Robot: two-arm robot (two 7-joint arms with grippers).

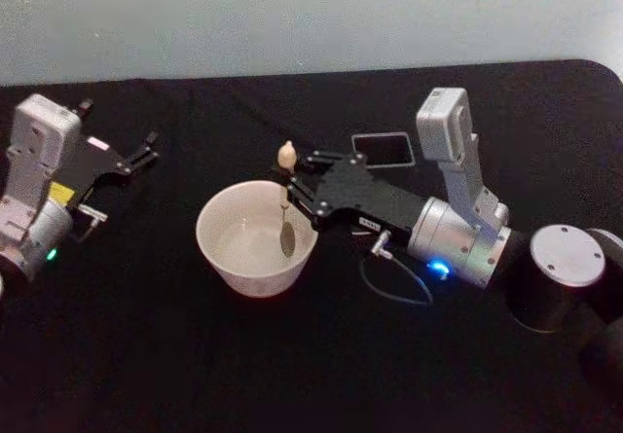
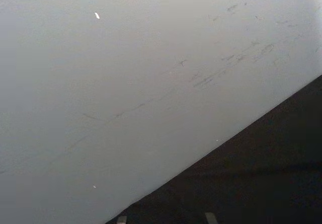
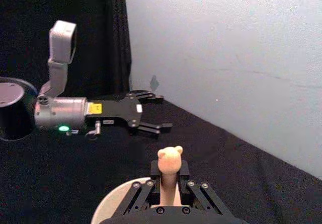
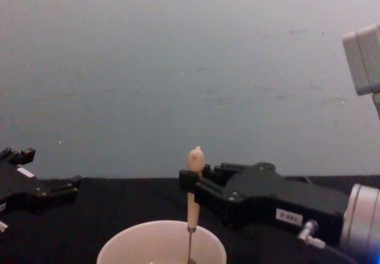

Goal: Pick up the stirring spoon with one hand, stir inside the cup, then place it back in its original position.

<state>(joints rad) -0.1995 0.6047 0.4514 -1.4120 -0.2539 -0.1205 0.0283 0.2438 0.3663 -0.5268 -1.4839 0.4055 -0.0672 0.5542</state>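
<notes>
Closest to the robot, the cup (image 1: 255, 277) sits on the black table (image 1: 146, 355), near the middle. In the chest view the bottom edge cuts off all but its rim. The stirring spoon (image 1: 285, 195) stands almost straight up in the cup, on its right side. Its little knobbed top pokes up above the rim, and its thin metal part goes down inside. The spoon end looks dark against the pale inside, and I cannot tell if it touches the bottom. The right gripper (image 1: 292, 198) comes in from the right, over the cup's edge. Its claw is squeezed tight on the spoon's pale handle, just under the top, and the fingers hide part of the handle. Behind that gripper is the dark holder box (image 1: 382, 148), and the gripper covers its near corner. Far off to the left, the left gripper (image 1: 149, 151) sits low over the table with its claw apart and nothing in it. A pale wall (image 1: 292, 15) stands at the back.
</notes>
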